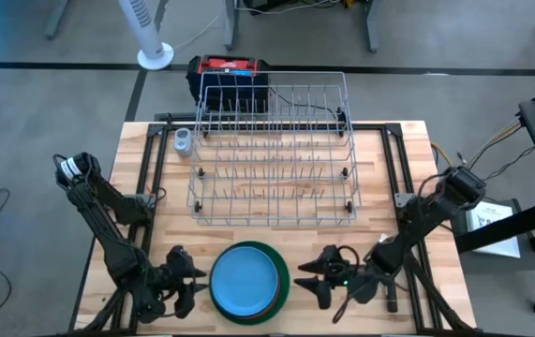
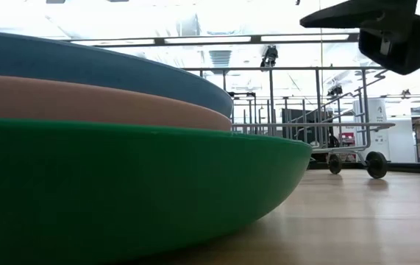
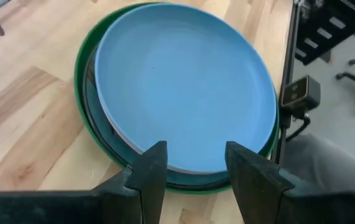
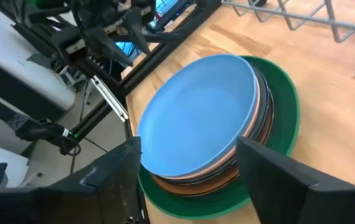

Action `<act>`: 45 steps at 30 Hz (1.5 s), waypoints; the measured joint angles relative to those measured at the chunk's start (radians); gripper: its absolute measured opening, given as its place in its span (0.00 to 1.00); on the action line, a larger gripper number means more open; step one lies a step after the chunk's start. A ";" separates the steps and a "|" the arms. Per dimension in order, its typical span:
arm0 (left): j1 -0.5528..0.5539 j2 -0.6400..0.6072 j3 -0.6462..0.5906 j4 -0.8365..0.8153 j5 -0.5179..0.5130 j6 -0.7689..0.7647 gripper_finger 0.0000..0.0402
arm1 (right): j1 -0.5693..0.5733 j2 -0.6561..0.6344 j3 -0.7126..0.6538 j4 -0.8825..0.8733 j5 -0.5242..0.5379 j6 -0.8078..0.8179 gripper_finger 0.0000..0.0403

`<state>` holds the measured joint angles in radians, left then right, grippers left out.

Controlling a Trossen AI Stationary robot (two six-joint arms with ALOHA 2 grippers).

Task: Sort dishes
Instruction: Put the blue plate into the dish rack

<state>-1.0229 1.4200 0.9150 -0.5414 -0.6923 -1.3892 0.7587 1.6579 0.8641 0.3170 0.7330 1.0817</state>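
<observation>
A stack of dishes (image 1: 248, 281) sits near the table's front edge. A light blue plate (image 3: 183, 81) is on top, with a pale pink plate (image 2: 84, 99) and dark orange-brown plates (image 4: 196, 182) under it. The larger green plate (image 4: 286, 124) at the bottom rests on the wood. My left gripper (image 3: 193, 158) is open just left of the stack, slanting down at its rim. My right gripper (image 4: 189, 162) is open just right of the stack, its fingers pointing toward the rim. Neither visibly touches a plate.
A grey wire rack (image 1: 272, 159) stands on small wheels across the middle and far part of the table. A small grey object (image 1: 183, 140) lies by its left far corner. A black and red box (image 1: 230, 75) sits behind the table. Bare wood lies between rack and stack.
</observation>
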 joint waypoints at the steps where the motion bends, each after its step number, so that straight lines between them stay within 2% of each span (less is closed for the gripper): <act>1: 0.000 0.000 0.000 0.000 -0.001 -0.003 0.38 | -0.001 0.012 0.014 -0.002 0.000 0.001 0.56; 5: 0.000 0.000 0.000 0.000 -0.009 -0.004 0.38 | -0.002 0.053 0.077 -0.072 0.000 0.002 0.39; 11: 0.000 0.000 -0.002 -0.009 -0.057 -0.002 0.38 | -0.005 0.104 0.188 -0.269 0.001 0.027 0.08; 13: 0.000 0.000 -0.002 -0.010 -0.057 0.007 0.37 | -0.005 0.126 0.227 -0.330 0.002 0.041 0.02; 16: 0.000 0.000 -0.002 -0.012 -0.057 0.038 0.29 | -0.008 0.154 0.282 -0.432 0.002 0.098 0.03; 20: 0.000 0.000 -0.002 -0.013 -0.055 0.064 0.06 | -0.017 0.213 0.332 -0.532 0.002 0.161 0.01; 21: 0.000 0.000 -0.002 -0.013 -0.056 0.064 0.03 | -0.020 0.225 0.339 -0.537 -0.004 0.175 0.01; 36: 0.009 0.036 -0.002 -0.021 -0.078 0.004 0.00 | -0.058 0.294 0.351 -0.545 -0.024 0.233 0.00; 42: 0.009 0.084 -0.002 -0.041 -0.077 -0.066 0.00 | -0.068 0.294 0.351 -0.544 -0.014 0.222 0.00; 45: 0.009 0.101 -0.002 -0.062 -0.110 -0.120 0.00 | -0.068 0.294 0.351 -0.536 0.000 0.221 0.00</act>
<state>-1.0138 1.5209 0.9131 -0.6038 -0.8018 -1.5096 0.6903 1.9524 1.2152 -0.2191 0.7330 1.3023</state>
